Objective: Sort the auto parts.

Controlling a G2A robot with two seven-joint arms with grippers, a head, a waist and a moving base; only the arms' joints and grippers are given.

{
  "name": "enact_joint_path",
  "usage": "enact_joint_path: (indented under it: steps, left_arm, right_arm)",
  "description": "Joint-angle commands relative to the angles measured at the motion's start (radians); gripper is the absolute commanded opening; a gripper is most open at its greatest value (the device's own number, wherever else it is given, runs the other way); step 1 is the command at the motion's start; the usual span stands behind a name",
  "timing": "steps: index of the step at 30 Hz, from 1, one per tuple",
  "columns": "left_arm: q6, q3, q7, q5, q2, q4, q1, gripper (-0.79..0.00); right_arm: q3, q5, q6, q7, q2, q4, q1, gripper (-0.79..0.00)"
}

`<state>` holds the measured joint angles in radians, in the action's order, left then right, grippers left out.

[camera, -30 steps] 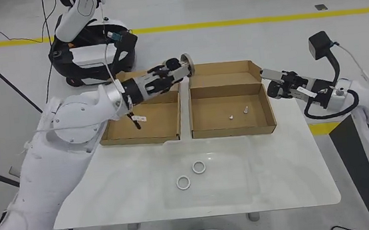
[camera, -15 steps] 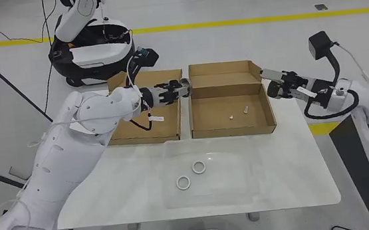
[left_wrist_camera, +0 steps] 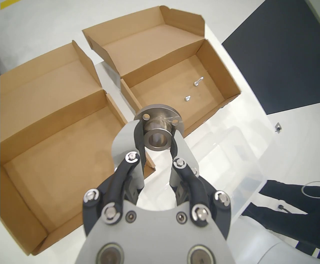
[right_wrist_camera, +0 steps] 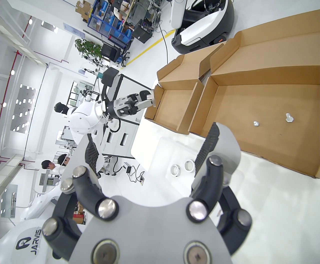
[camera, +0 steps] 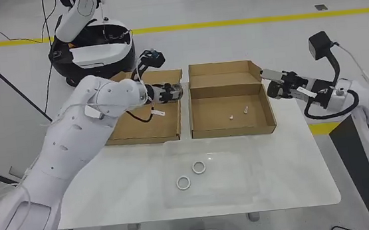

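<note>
Motion is all on the left: the left tool, pinching a hub, has drawn back from the far end of the gap between the boxes to hang over the left box by its inner wall. I judge this a set-up for dropping it there, while the right tool has kept still at the outer edge of the right box. The left wrist view shows the fingers clamped on the hub's neck, the top view adds two rings waiting in the clear bin on the table, and the right wrist view shows its tool spread and holding nothing.
</note>
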<state>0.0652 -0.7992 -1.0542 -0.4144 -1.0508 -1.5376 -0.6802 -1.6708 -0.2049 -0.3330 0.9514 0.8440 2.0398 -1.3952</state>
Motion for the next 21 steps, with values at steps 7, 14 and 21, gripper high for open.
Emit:
enact_joint_path:
  steps: [7,14,21]
  left_arm:
    - [-0.076,0.105,-0.041,-0.139,-0.032,0.175,0.068,-0.785]
    - [-0.106,0.151,-0.069,-0.159,-0.058,0.262,0.087,-0.785]
    - [-0.124,0.186,-0.082,-0.189,-0.079,0.328,0.092,-0.785]
  right_arm:
    - [0.000,0.000,0.000,0.000,0.000,0.000,0.000,0.000]
    - [0.000,0.000,0.000,0.000,0.000,0.000,0.000,0.000]
    - [0.000,0.000,0.000,0.000,0.000,0.000,0.000,0.000]
